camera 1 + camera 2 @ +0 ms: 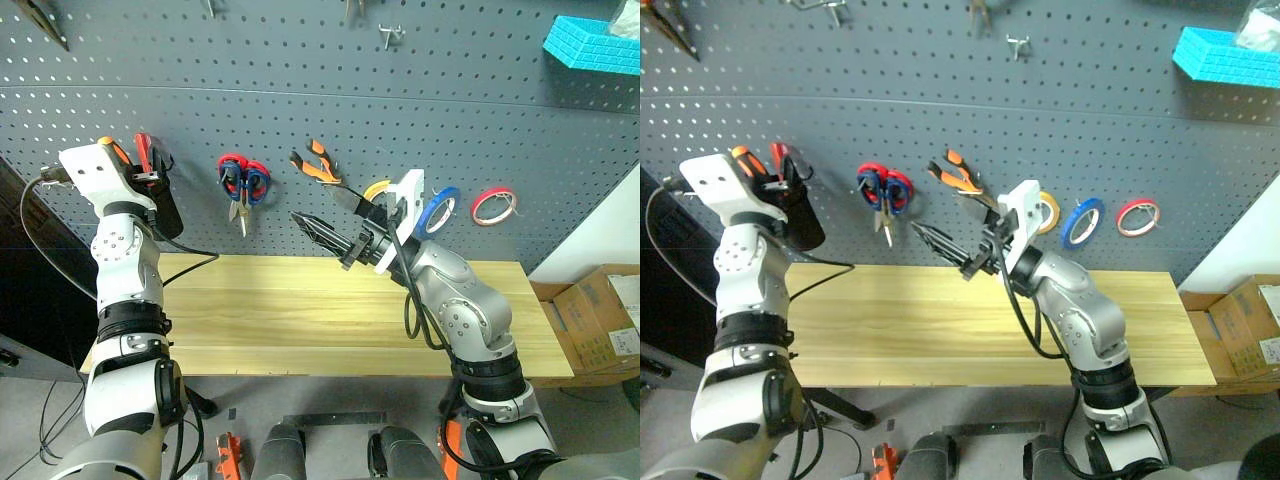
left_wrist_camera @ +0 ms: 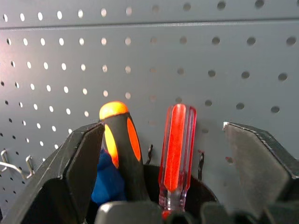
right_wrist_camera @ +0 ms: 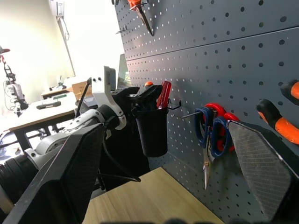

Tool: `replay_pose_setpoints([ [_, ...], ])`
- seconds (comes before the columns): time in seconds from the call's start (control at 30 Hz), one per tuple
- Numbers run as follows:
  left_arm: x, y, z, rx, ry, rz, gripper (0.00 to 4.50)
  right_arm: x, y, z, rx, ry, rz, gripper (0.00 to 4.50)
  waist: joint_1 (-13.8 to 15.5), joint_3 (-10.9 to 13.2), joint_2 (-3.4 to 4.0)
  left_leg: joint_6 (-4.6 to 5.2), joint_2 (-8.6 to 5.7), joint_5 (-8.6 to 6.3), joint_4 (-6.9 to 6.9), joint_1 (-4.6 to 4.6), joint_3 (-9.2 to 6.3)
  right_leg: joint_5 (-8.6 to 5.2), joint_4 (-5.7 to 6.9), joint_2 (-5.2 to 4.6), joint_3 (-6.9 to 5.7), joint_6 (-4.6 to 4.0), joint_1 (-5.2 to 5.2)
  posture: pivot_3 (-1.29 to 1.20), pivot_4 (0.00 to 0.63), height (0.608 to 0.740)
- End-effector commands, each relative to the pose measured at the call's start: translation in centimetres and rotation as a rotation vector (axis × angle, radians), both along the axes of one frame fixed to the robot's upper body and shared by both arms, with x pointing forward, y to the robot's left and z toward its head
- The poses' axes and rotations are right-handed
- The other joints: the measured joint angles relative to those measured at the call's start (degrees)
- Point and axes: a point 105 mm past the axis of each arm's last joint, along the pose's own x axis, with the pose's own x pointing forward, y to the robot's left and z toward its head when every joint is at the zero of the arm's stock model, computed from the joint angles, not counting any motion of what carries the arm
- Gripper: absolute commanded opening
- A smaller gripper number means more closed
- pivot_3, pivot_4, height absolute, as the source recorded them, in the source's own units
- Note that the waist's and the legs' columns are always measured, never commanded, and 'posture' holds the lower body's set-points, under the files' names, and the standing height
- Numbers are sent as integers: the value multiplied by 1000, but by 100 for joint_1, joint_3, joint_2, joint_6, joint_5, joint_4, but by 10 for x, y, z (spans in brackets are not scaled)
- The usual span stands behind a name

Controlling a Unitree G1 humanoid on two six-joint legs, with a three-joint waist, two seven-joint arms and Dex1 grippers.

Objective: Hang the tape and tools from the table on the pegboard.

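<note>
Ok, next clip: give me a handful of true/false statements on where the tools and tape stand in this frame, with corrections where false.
1. The round bright blue tape roll lies on the long light wooden table. False: it hangs on the dark grey perforated pegboard.
2. The orange-and-black-handled pliers hang on the pegboard. True.
3. The left tool is shut. False: its fingers stand apart around the clear red-handled screwdriver.
4. The right tool is open. True.
5. The dark-blue-handled scissors hang on a hook. True.

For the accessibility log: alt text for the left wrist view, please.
The open left gripper faces the grey pegboard, its two black fingers spread around a dark cup hung on the board. The cup holds an orange-and-black-handled tool and a clear red-handled tool.
</note>
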Motion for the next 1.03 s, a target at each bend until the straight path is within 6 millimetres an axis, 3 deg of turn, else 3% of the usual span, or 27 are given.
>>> replay_pose_setpoints([
  [0.03,-4,-9,39,5,-107,-13,4462,-4,-3,17,23,-69,0,4500,-9,1,-2,0,0,0,-1,-1,0,0,-4,0,0,0,0,118,123,740],
  [0.23,-15,-79,108,88,-240,-221,4462,-12,-15,36,13,-131,-24,4500,4,13,-25,1,-2,-1,4,-28,-6,3,-18,-3,-5,4,-8,123,101,740],
  [0.3,-19,-97,117,101,-247,-271,4462,-13,-20,42,18,-144,-49,4500,-19,12,-23,1,-4,-1,3,-30,-6,4,-22,-4,-4,4,-8,113,92,740],
  [0.4,-19,-120,111,108,-207,-335,4462,-12,-27,39,9,-143,-101,4500,-55,3,-14,2,-5,-2,-2,-21,-4,3,-24,-4,-2,5,-2,110,76,740],
  [0.5,-21,-141,85,81,-137,-395,4462,-1,-42,19,-63,-117,-258,4500,-65,-6,-7,2,-5,-2,-4,-16,-4,2,-19,-3,-1,6,-2,106,60,740],
  [0.63,-31,-155,8,-3,91,-444,4462,23,-89,-21,-207,-42,-650,4500,-96,-47,-9,2,-6,-2,-1,-17,8,4,-18,-4,12,6,-7,89,40,740],
  [0.83,-72,-130,-107,-90,392,-356,4462,10,-139,-85,-364,88,-869,4500,-173,-135,-10,4,-6,-5,-3,-17,16,0,-17,-6,20,8,-17,58,12,740],
  [1.03,-91,-107,-144,-110,495,-295,4462,-11,-167,-120,-420,177,-945,4500,-188,-205,-16,6,-9,-5,18,-5,15,6,-36,-10,20,-21,3,56,0,740],
])
